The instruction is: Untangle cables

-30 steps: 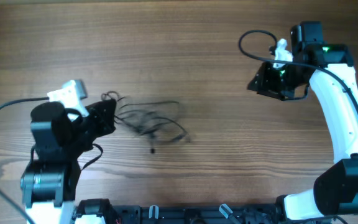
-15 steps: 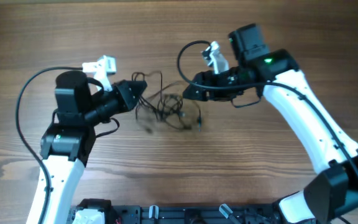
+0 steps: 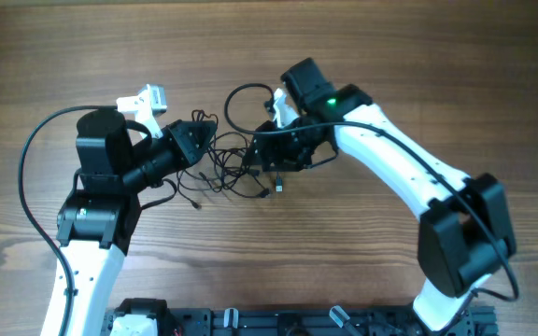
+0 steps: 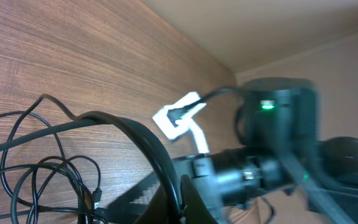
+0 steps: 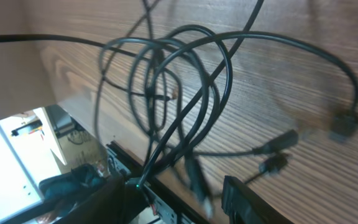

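Observation:
The cables [image 3: 232, 173] are a loose tangle of thin black cords hanging above the wooden table, between my two grippers. My left gripper [image 3: 199, 140] is at the tangle's left end and is shut on one cable strand [image 4: 180, 202]. More loops [image 4: 48, 168] hang right of it. My right gripper [image 3: 261, 159] sits over the tangle's right side. Its fingers [image 5: 179, 199] are open, with several cable loops [image 5: 179, 81] just ahead and strands running down between them. Small plugs [image 5: 344, 121] lie at the right.
The right arm's thicker black cable [image 3: 241, 98] loops above the tangle. The left arm's cable [image 3: 31, 159] arcs at the far left. A black rail [image 3: 250, 322] runs along the table's front edge. The right arm [image 4: 272, 124] fills the right side of the left wrist view.
My right arm has swung left and down from the far right onto the tangle. My left gripper has moved right with the cables. The tangle has bunched together.

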Controlling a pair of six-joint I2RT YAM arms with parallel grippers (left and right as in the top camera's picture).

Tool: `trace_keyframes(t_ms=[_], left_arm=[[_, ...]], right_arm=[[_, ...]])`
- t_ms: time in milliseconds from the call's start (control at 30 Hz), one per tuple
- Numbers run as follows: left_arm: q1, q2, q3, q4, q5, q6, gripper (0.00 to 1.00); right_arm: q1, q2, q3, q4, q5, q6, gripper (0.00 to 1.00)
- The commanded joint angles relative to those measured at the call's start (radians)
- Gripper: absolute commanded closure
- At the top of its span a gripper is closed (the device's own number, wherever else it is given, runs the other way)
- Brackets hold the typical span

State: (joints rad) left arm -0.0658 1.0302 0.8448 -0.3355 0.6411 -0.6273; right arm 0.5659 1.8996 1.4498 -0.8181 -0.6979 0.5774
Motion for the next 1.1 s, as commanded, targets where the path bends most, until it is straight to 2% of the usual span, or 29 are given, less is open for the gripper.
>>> trace_keyframes(t_ms=[0,167,300,367,400,467,533,667,700,733,767,800,833,933,1000,1067], left_arm=[[0.003,0.004,0.018,0.006,-0.006,-0.01,0.96],[0.003,0.004,0.018,0.007,-0.006,-0.01,0.96],[0.011,0.004,0.018,0.006,-0.006,-0.006,0.96],[0.04,0.004,0.018,0.006,0.002,-0.006,0.96],[0.073,0.003,0.018,0.006,0.023,-0.005,0.96],[0.146,0.004,0.018,-0.003,0.114,0.03,0.96],[0.197,0.004,0.018,-0.072,0.171,0.079,0.96],[0.221,0.004,0.018,-0.325,0.163,0.281,0.96],[0.221,0.004,0.018,-0.383,0.146,0.332,0.92],[0.221,0.004,0.018,-0.426,0.125,0.365,0.83],[0.221,0.004,0.018,-0.47,0.091,0.378,0.56],[0.221,0.004,0.018,-0.489,0.077,0.378,0.39],[0.221,0.004,0.018,-0.5,0.072,0.381,0.34],[0.22,0.004,0.018,-0.476,0.084,0.381,0.32],[0.22,0.004,0.018,-0.423,0.149,0.381,0.41],[0.22,0.004,0.018,-0.347,0.243,0.381,0.43]], right_arm=[[0.024,0.077,0.01,0.039,-0.035,0.032,0.49],[0.039,0.135,0.01,0.212,-0.113,0.064,0.69],[0.042,0.138,0.01,0.229,-0.095,0.045,0.95],[0.025,0.137,0.01,0.196,-0.021,-0.002,0.96],[0.004,0.137,0.01,0.146,0.082,-0.013,0.96],[-0.05,0.135,0.01,0.087,0.186,-0.072,0.96],[-0.101,0.123,0.01,0.08,0.17,-0.132,0.96],[-0.186,0.035,0.011,0.121,0.014,-0.244,0.96],[-0.195,0.001,0.011,0.132,-0.027,-0.27,0.96],[-0.201,-0.047,0.011,0.144,-0.116,-0.3,0.96],[-0.204,-0.09,0.011,0.161,-0.223,-0.34,0.96],[-0.204,-0.135,0.011,0.178,-0.315,-0.363,0.96],[-0.204,-0.182,0.011,0.19,-0.348,-0.36,0.96],[-0.203,-0.283,0.011,0.189,-0.299,-0.312,0.96],[-0.203,-0.335,0.011,0.169,-0.249,-0.275,0.96],[-0.203,-0.353,0.011,0.129,-0.218,-0.252,0.96]])
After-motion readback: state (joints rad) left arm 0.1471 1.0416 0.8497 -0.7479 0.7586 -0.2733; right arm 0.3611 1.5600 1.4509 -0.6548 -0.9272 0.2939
